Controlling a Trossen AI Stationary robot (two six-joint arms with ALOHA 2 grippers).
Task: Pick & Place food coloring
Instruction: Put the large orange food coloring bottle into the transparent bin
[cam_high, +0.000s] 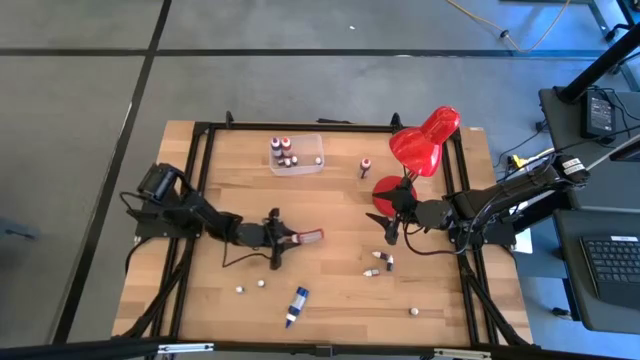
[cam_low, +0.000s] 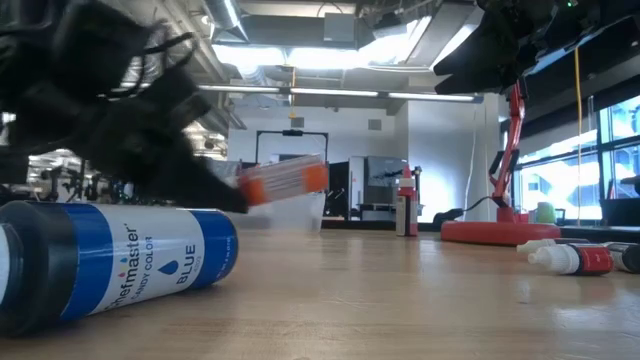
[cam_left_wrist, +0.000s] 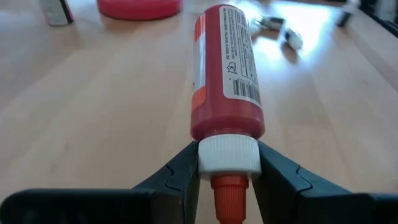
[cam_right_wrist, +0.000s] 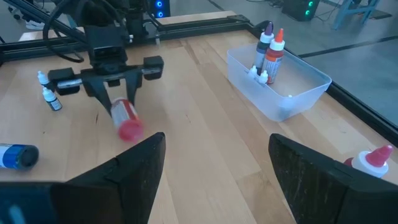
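Bottle (cam_left_wrist: 225, 81) midtable, open wood around

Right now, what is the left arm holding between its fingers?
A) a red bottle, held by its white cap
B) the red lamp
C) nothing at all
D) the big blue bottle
A: the left wrist view shows the left gripper closed around the white cap of a red bottle, while the blue bottle lies by itself on the table.
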